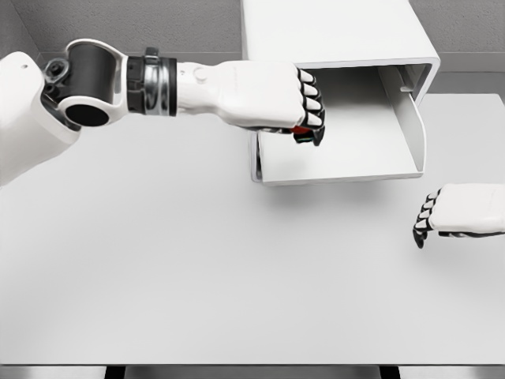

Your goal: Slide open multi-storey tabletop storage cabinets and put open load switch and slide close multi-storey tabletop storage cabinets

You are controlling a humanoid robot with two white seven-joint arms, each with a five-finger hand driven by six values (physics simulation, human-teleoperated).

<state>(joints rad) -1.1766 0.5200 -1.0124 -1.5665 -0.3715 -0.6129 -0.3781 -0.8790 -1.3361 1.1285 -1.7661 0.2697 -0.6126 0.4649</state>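
Note:
The white storage cabinet (pixel 347 35) stands at the back of the table with its drawer (pixel 339 162) slid out toward me. My left hand (pixel 304 106) reaches in from the left and hovers over the drawer's left part, fingers curled around a small object. Only a red and green bit of the load switch (pixel 300 134) peeks out under the fingers. My right hand (pixel 442 217) hovers above the table to the right of the drawer, fingers loosely curled and holding nothing.
The white table (pixel 197 276) stretches wide in front of the cabinet. Its front edge runs along the bottom of the view. The drawer's raised right wall (pixel 412 126) stands beside the cabinet opening.

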